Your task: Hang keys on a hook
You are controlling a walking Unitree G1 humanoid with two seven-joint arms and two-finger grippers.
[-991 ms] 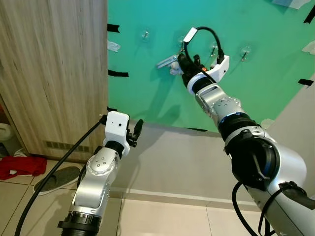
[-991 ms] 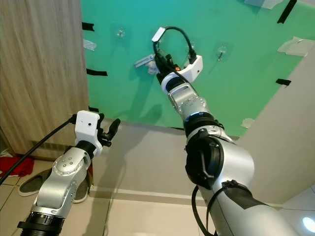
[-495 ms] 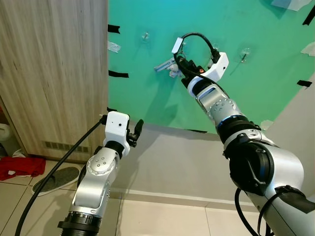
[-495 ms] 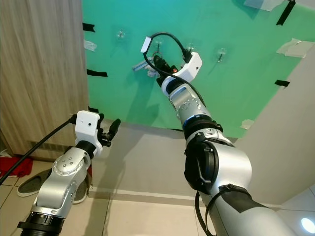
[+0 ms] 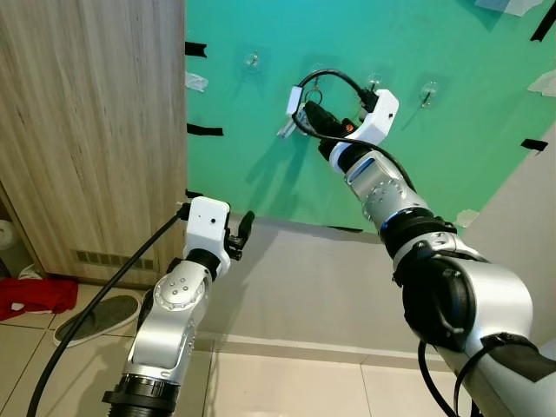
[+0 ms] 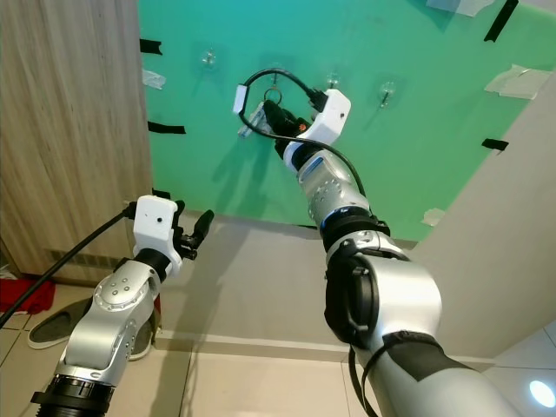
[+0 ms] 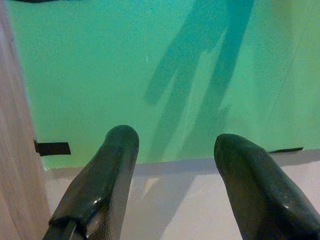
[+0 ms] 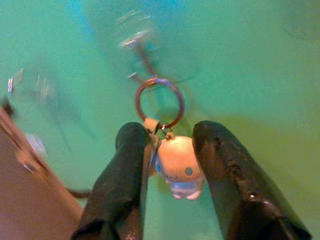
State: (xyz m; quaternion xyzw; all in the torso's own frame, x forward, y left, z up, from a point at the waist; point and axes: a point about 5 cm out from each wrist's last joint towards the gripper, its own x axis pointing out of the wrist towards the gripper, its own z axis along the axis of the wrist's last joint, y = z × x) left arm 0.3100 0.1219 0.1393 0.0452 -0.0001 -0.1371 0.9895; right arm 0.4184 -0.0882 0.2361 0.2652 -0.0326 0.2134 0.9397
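Leftmost stands a wood-grain cabinet [image 5: 87, 130], and beside it the green wall panel [image 5: 452, 156] that carries the clear hooks. Low in front of the cabinet's right edge the left gripper [image 7: 172, 170] hangs idle, its fingers spread wide with nothing between them, pointing at the bottom edge of the green panel.

Further right, the right gripper [image 8: 170, 170] is raised against the upper part of the panel. Its fingers are closed narrow on the keys [image 8: 172, 162]: a metal ring [image 8: 159, 102] with a small pale figurine charm, pinched between the pads. From the wrist, the ring stands up above the fingertips and a hook [image 8: 142, 52] sits just beyond it, blurred, its stem seeming to meet the top of the ring; whether the ring is already over the tip or only touching it I cannot tell. From the head, the keys sit at the second hook from the panel's left edge [image 5: 314, 76], with other hooks well apart on either side.

So the step in hand looks like the threading itself. The next move likely calls for a small nudge to seat the ring on the hook, then a slight lowering before the fingers part.
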